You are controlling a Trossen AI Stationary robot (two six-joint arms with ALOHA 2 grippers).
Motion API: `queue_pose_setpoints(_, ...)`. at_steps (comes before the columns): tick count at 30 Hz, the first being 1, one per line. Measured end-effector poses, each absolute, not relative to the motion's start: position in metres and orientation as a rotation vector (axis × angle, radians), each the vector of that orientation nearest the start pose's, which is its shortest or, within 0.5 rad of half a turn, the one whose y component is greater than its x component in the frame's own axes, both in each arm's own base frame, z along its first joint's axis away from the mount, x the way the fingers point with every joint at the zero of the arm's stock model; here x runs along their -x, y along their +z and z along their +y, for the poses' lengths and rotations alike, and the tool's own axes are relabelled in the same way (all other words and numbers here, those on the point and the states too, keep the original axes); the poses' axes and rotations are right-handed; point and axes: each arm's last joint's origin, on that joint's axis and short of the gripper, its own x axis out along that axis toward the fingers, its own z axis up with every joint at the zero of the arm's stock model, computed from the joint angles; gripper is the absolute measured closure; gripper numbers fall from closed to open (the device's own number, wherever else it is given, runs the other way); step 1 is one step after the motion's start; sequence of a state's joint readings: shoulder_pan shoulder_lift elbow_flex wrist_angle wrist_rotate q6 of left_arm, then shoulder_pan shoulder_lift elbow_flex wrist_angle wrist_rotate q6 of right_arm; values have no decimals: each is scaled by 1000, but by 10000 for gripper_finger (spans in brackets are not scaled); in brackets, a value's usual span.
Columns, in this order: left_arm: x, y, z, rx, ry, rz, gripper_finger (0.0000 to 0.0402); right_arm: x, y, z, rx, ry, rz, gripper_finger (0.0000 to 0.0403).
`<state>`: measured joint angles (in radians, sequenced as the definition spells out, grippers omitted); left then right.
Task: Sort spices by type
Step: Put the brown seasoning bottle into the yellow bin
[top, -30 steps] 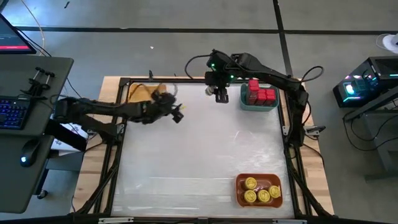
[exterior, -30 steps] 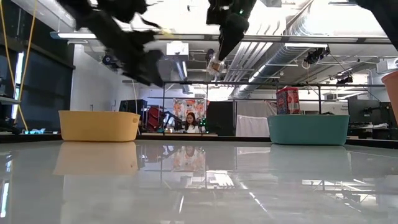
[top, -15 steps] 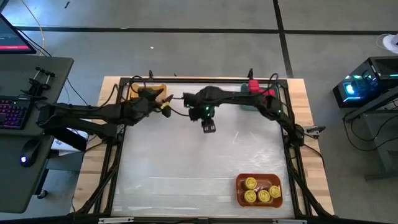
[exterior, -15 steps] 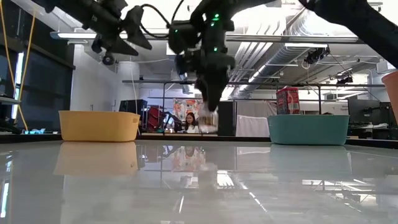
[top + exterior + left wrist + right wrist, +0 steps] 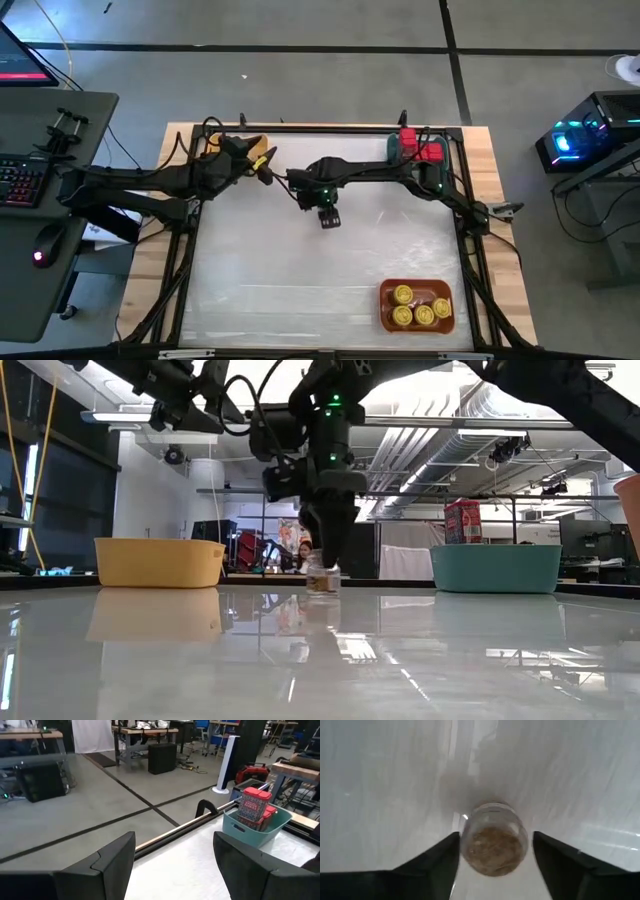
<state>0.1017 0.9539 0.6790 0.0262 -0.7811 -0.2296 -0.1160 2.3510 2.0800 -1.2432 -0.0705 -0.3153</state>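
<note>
The right pincer (image 5: 322,565) is seen lowered over the middle of the bench (image 5: 300,290), its fingers spread to either side of a small tan-brown jar (image 5: 494,839) that stands upright on the white surface. In the right wrist view a gap shows between the jar and each finger, so the jar appears set down rather than gripped.

The left pincer (image 5: 172,865) is held spread and empty above the yellow bin (image 5: 158,562) at the bench's far left corner.

A handover is judged to be in hand: the jar is placed mid-bench within the left arm's reach. The right pincer must lift clear before the jar is collected.

Red tins (image 5: 421,150) are gathered in the teal bin (image 5: 495,568); yellow-lidded jars (image 5: 418,307) fill the orange bin (image 5: 388,318).
</note>
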Motion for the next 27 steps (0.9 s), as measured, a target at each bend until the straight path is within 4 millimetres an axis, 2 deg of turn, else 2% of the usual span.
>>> queue_pose_setpoints(3, -202, 289, 41, 115, 898, 144, 149, -461, 187, -52, 110, 187, 1492, 116)
queue_pose_setpoints(6, -202, 288, 40, 112, 888, 153, 149, -460, 187, -53, 94, 172, 1503, 92)
queue_pose_setpoints(13, -202, 284, 38, 151, 885, 168, 149, -457, 192, -54, 99, 177, 1505, 84)
queue_pose_setpoints(17, -198, 277, 37, 187, 898, 231, 149, -452, 205, -59, 114, 176, 1491, 83)
queue_pose_setpoints(21, -189, 274, 34, 174, 943, 276, 149, -446, 225, -76, 125, 108, 1449, 83)
queue_pose_setpoints(27, -174, 276, 33, 164, 971, 304, 149, -426, 257, -113, 82, -29, 1400, 82)
